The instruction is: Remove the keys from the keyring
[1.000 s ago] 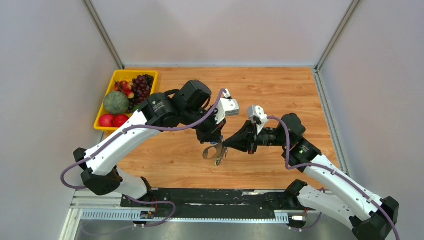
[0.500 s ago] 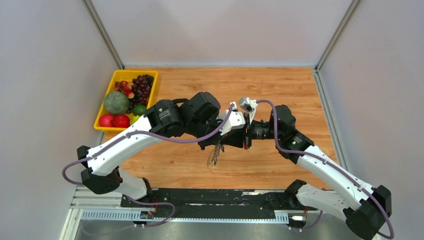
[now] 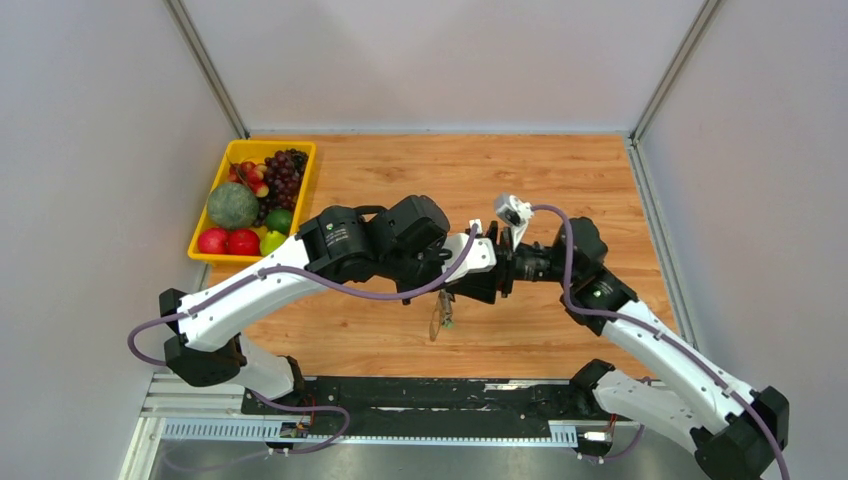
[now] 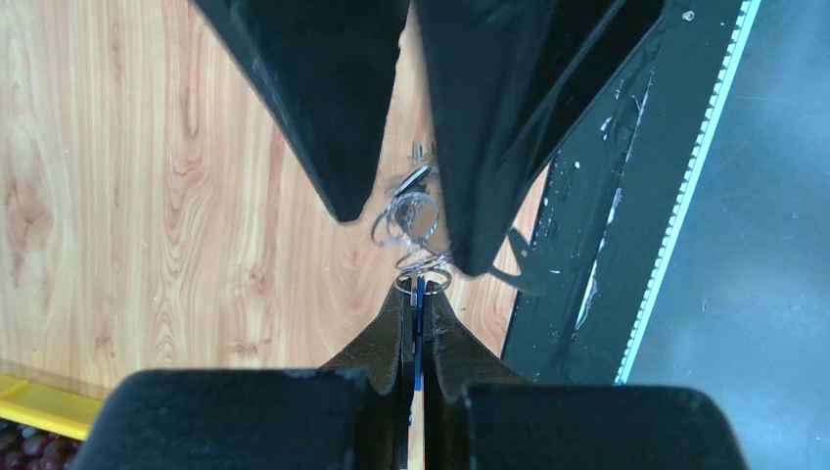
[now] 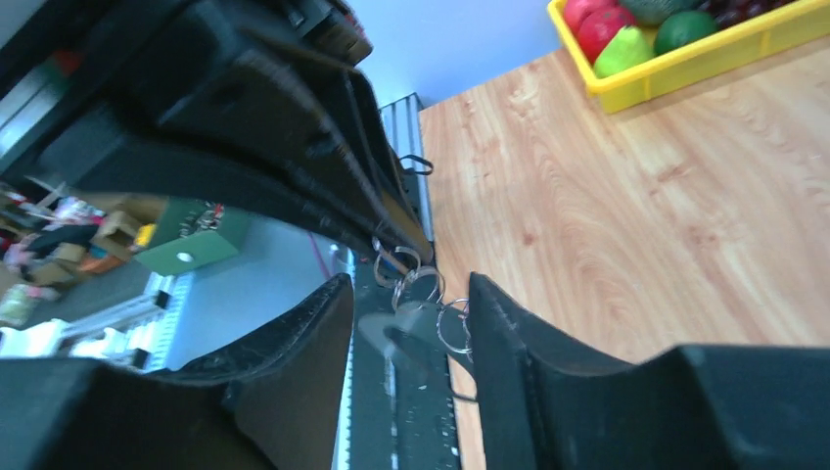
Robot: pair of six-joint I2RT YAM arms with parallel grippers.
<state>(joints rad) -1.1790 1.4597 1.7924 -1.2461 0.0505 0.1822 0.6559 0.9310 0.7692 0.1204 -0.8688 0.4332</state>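
Observation:
My left gripper (image 4: 419,294) is shut on a thin blue key (image 4: 418,328), seen edge-on between its fingers. Small silver rings (image 4: 411,213) dangle from that key just past the fingertips. In the right wrist view a blurred grey loop, the keyring (image 5: 419,323), hangs with the rings (image 5: 452,328). My right gripper (image 5: 411,294) is open, its two fingers (image 4: 338,117) on either side of the rings without pinching them. From above, the rest of the bunch (image 3: 440,320) hangs over the table below where the two grippers meet; its other keys are too small to tell apart.
A yellow tray (image 3: 255,147) of fruit stands at the table's back left, also in the right wrist view (image 5: 685,70). The black base rail (image 3: 420,395) runs along the near edge, right below the bunch.
My right gripper was shut at the bunch and now stands open around the rings. The left gripper has turned in place beside the right gripper, and the bunch now hangs edge-on.

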